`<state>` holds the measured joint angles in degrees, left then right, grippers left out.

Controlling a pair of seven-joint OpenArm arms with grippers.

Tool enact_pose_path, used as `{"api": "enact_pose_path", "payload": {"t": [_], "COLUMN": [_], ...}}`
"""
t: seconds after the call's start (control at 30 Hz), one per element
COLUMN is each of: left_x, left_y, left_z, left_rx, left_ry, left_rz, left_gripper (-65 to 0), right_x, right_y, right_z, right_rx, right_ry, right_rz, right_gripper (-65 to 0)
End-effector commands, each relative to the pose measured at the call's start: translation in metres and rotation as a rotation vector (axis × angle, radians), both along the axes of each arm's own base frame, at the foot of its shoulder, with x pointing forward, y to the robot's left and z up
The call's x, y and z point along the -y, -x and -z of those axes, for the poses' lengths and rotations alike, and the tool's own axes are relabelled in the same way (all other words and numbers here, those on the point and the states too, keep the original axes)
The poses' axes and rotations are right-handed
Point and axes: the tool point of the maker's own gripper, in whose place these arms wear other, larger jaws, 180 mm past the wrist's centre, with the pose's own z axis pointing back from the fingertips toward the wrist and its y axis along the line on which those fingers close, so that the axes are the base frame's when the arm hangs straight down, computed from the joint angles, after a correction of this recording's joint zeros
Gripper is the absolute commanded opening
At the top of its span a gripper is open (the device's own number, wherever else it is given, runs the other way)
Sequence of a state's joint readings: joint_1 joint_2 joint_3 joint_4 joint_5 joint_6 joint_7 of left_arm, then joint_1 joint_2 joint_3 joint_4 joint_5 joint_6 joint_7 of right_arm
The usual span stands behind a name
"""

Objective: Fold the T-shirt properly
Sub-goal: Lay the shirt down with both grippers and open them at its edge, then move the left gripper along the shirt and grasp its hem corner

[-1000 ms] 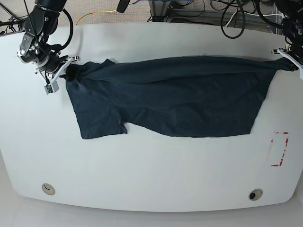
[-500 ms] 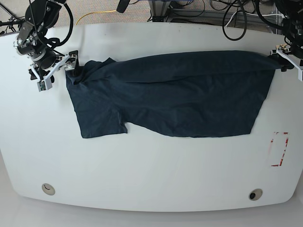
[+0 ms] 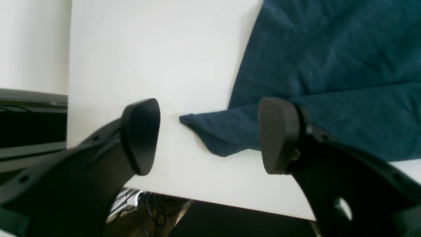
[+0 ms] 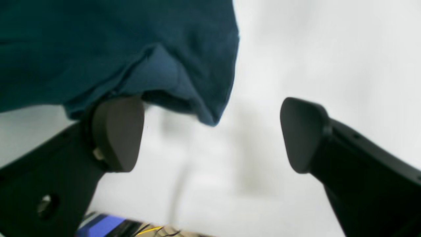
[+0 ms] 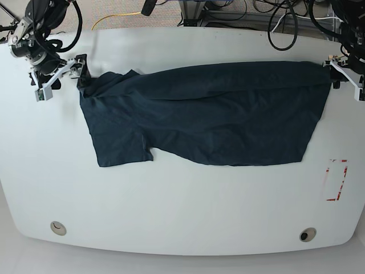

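Base view, T-shirt [image 5: 205,114] flat, corners beside open jaws

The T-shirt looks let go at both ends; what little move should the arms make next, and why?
Probably back both away and lift clear. The left end effector and right end effector stand open, the T-shirt lies folded lengthwise on the table, and its corners sit loose between the fingers.

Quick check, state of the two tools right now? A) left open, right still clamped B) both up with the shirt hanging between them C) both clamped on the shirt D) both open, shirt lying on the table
D: both wrist views show the left tool and right tool with jaws spread, and the T-shirt lies flat on the table.
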<state>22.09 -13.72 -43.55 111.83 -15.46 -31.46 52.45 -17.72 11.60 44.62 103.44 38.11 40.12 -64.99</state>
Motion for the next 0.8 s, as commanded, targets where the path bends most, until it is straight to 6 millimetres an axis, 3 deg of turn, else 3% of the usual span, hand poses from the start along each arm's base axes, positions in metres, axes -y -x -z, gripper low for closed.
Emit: {"api": "enact_pose_path", "payload": {"t": [0.0, 0.1, 0.23, 0.37, 0.47, 0.67, 0.77], "left_x": [-0.001, -0.001, -0.001, -0.001, 0.0, 0.003, 0.007], "left_y": [-0.007, -0.016, -0.019, -0.023, -0.035, -0.039, -0.045], "left_z": [-0.013, -0.019, -0.021, -0.023, -0.032, -0.033, -0.035], "left_rx": [0.039, 0.068, 0.078, 0.09, 0.127, 0.135, 0.147], "left_ry": [-0.023, -0.025, -0.025, -0.024, -0.023, -0.02, -0.017], "left_rz": [0.021, 0.019, 0.019, 0.02, 0.02, 0.028, 0.042], "left_gripper": [-21.5, -21.5, -21.5, -21.7, -21.7, -21.7, -21.7], "right_x": [0.005, 0.004, 0.02, 0.028, 0.033, 0.034, 0.026], "right_y": [0.005, 0.006, 0.007, -0.011, -0.027, -0.051, -0.061], "right_z": [-0.01, -0.015, -0.023, -0.037, -0.032, -0.012, 0.002], "right_rx": [0.031, 0.056, 0.085, 0.134, 0.119, 0.107, 0.079], "right_ry": [-0.014, -0.05, -0.042, -0.022, -0.038, -0.162, -0.224], "right_rz": [0.009, 0.015, 0.065, 0.065, 0.081, 0.13, 0.121], "right_gripper": [-3.2, -3.3, -5.4, -8.4, -9.7, -9.8, -9.8]}}
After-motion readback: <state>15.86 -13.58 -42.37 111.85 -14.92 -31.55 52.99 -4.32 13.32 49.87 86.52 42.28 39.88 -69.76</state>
